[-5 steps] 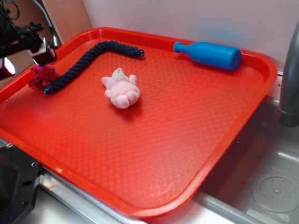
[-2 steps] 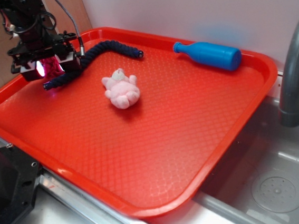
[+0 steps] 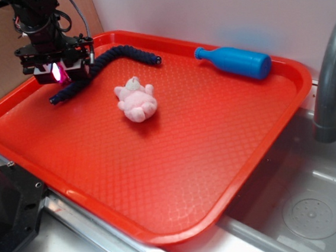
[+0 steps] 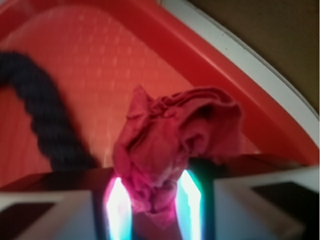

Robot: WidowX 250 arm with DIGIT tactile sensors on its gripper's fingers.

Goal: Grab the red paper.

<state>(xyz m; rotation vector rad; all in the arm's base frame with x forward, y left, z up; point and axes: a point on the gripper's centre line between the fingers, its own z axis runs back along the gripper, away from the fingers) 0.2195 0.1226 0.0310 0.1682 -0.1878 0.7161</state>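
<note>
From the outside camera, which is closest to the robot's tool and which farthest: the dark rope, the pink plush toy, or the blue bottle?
Measured from the tool, at the tray's back-left corner:
1. Dark rope: its near end lies right beside the tool.
2. Pink plush toy: farther right, mid-tray.
3. Blue bottle: far right, by the tray's back rim.

White wall (image 3: pixel 204 9) behind; grey faucet (image 3: pixel 330 74) over steel sink (image 3: pixel 307 208)

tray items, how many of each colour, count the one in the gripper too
Dark red: 1, the red paper, pinched in the gripper
Dark navy: 1, the rope
Pale pink: 1, the plush toy
Blue: 1, the bottle
Total: 4, all over or on the red-orange tray
</note>
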